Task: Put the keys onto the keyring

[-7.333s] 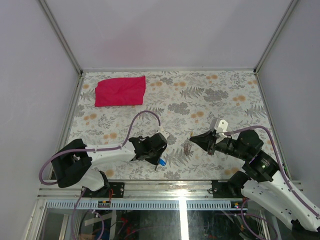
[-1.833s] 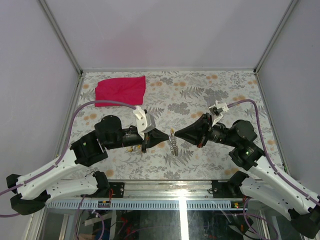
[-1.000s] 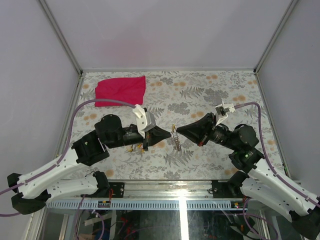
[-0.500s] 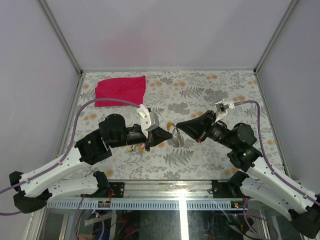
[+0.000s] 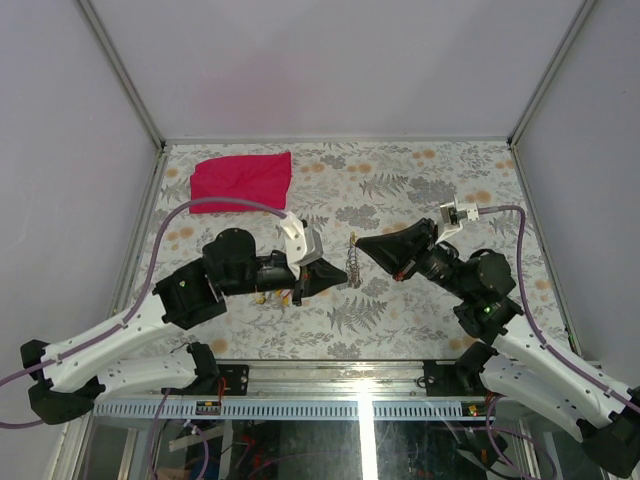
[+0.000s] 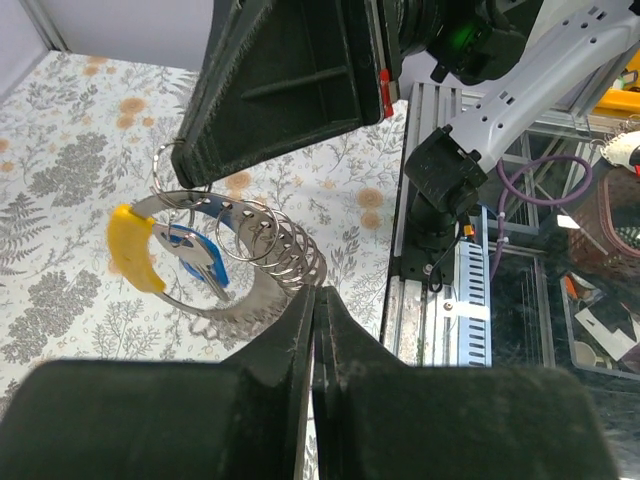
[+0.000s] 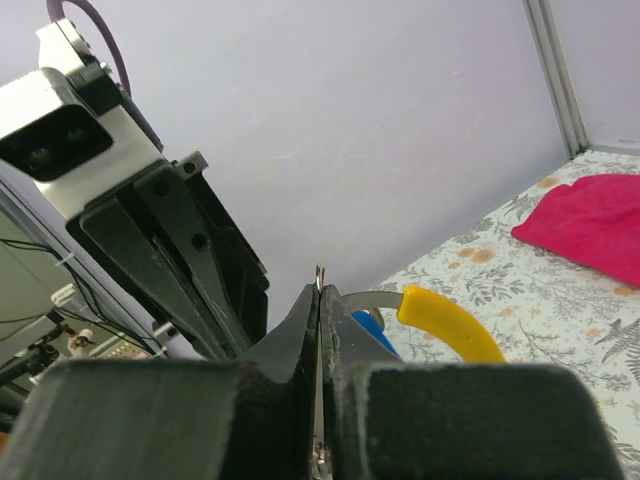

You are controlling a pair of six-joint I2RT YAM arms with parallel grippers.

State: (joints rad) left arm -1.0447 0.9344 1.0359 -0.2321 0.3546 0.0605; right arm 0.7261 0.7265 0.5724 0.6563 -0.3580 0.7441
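Above the floral bench (image 5: 400, 190), the keyring (image 6: 298, 265) spans both arms: the left gripper (image 6: 316, 292) pinches its chain end, the right gripper (image 7: 318, 290) pinches its ring, and a blue key dangles from it.

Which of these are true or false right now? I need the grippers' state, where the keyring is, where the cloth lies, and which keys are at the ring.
1. The red cloth lies in the far left corner of the table. True.
2. The keyring lies flat on the table. False: it hangs in the air between the two gripper tips.
3. The left gripper and the right gripper are both shut. True.
4. The keys beside the keyring are red and black. False: a blue-headed key is there.
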